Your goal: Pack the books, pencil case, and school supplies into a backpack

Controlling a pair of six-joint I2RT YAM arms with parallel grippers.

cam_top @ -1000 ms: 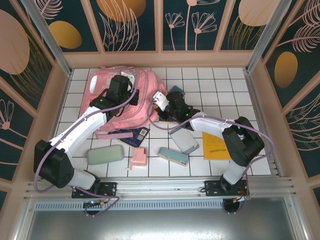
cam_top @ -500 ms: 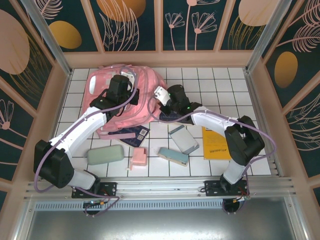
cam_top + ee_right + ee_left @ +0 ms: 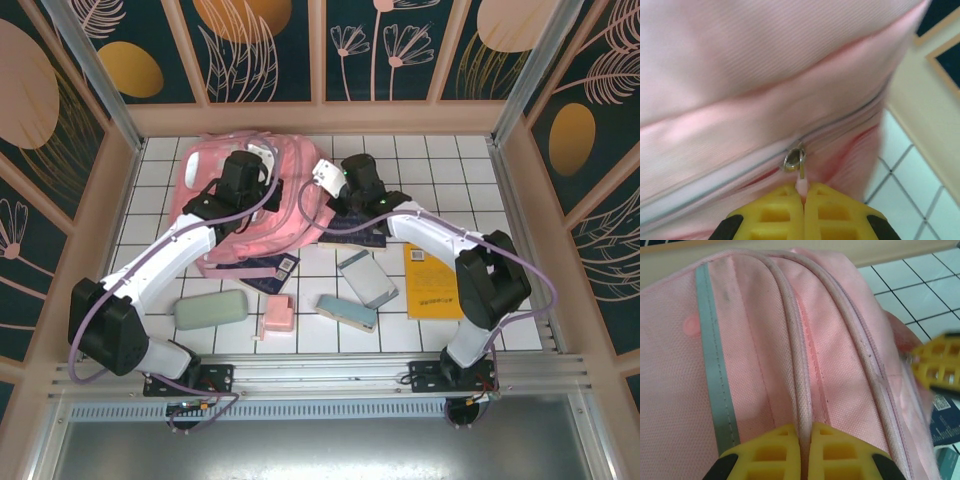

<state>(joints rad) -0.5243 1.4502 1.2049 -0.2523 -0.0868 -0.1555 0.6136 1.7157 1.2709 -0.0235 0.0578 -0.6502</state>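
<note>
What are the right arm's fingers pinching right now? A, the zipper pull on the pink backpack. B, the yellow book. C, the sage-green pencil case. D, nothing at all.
A: the right wrist view shows the right fingers shut on the small pink zipper pull of the backpack, while the pencil case and yellow book lie away from them.
</note>
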